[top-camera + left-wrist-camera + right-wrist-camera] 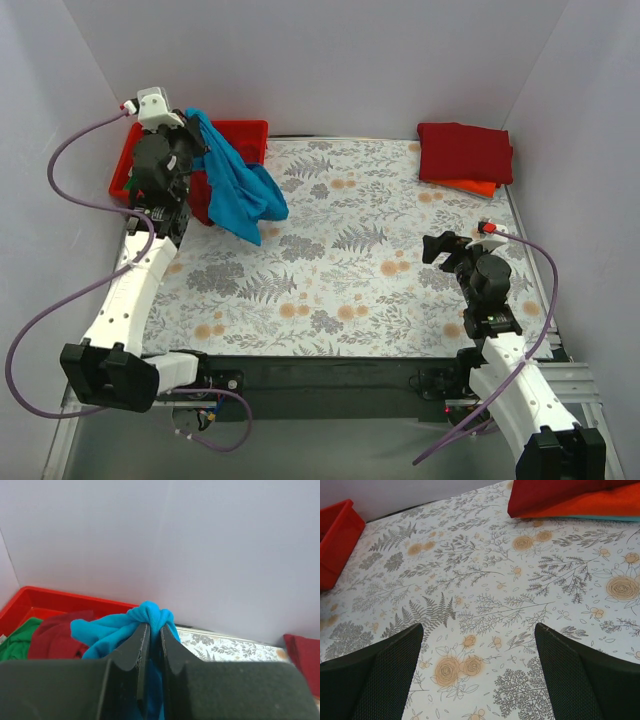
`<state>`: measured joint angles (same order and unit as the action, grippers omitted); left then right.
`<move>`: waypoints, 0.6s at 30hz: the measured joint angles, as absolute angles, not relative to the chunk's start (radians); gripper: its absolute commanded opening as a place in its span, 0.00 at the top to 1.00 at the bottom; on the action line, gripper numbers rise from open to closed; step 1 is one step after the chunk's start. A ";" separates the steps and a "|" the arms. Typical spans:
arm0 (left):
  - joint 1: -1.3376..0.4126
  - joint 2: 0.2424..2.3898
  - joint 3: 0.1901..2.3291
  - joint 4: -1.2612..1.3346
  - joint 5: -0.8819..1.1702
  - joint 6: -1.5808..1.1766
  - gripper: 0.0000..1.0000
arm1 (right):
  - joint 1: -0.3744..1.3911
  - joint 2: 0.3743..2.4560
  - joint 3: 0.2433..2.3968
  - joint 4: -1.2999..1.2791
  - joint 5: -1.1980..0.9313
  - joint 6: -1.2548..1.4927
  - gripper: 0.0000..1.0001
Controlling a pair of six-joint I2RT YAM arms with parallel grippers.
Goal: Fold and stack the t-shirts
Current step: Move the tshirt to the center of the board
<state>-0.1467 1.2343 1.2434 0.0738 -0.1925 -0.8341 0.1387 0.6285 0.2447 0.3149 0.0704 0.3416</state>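
My left gripper [196, 128] is shut on a blue t-shirt [235, 185] and holds it up over the red bin [245, 131] at the far left; the shirt hangs in the air above the floral table cover [330, 260]. In the left wrist view the blue cloth [115, 627] bunches between the closed fingers [137, 650]. A dark red shirt [55, 635] and a green one [15, 642] lie in the bin [60, 600]. A folded stack, dark red shirt [465, 152] on an orange one [470, 186], sits at the far right. My right gripper [438, 247] is open and empty over the cover [480, 600].
White walls close in the table at the back and both sides. The folded stack also shows in the right wrist view [570, 497], with a teal edge under it. The bin's corner [337, 540] shows at that view's left edge.
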 measured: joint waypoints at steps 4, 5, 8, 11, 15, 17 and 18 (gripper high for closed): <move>-0.158 1.285 1.279 0.019 -0.131 -0.841 1.00 | 0.139 0.627 0.245 0.315 0.056 0.342 0.02; -0.159 1.285 1.277 0.001 -0.085 -0.853 1.00 | 0.139 0.625 0.245 0.314 0.056 0.342 0.02; -0.175 1.235 1.242 -0.016 0.178 -0.922 1.00 | 0.139 0.616 0.245 0.315 0.056 0.342 0.02; -0.205 1.179 1.234 -0.004 0.359 -0.979 1.00 | 0.139 0.637 0.245 0.316 0.056 0.344 0.03; -0.276 1.148 1.243 0.056 0.569 -1.039 1.00 | 0.139 0.678 0.245 0.314 0.052 0.345 0.03; -0.296 1.151 1.241 0.073 0.605 -1.055 1.00 | 0.139 0.677 0.245 0.315 0.051 0.345 0.03; -0.300 1.154 1.234 0.084 0.613 -1.061 0.91 | 0.139 0.676 0.245 0.315 0.049 0.345 0.03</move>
